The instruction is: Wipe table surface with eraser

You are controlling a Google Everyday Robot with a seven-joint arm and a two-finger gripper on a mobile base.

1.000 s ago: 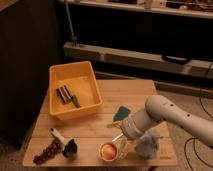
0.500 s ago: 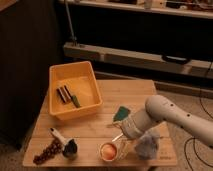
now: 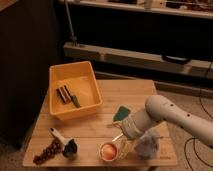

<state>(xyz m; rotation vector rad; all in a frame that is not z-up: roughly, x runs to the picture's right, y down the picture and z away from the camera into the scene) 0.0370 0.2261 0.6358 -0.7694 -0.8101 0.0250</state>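
Observation:
The eraser (image 3: 63, 93), a dark block with reddish stripes, lies inside the yellow bin (image 3: 75, 75) at the table's back left, next to a small green stick (image 3: 75, 100). The light wooden table surface (image 3: 135, 90) fills the middle of the view. My arm reaches in from the right. My gripper (image 3: 118, 141) hangs over the front of the table, right of centre, just above an orange cup (image 3: 108, 151). It is far from the eraser and holds nothing that I can see.
A teal-green sponge (image 3: 120, 114) lies beside my wrist. A grey cloth (image 3: 146, 144) sits at the front right. A bunch of dark grapes (image 3: 46, 151), a white-handled tool (image 3: 56, 135) and a dark object (image 3: 69, 148) lie at the front left. Shelving stands behind the table.

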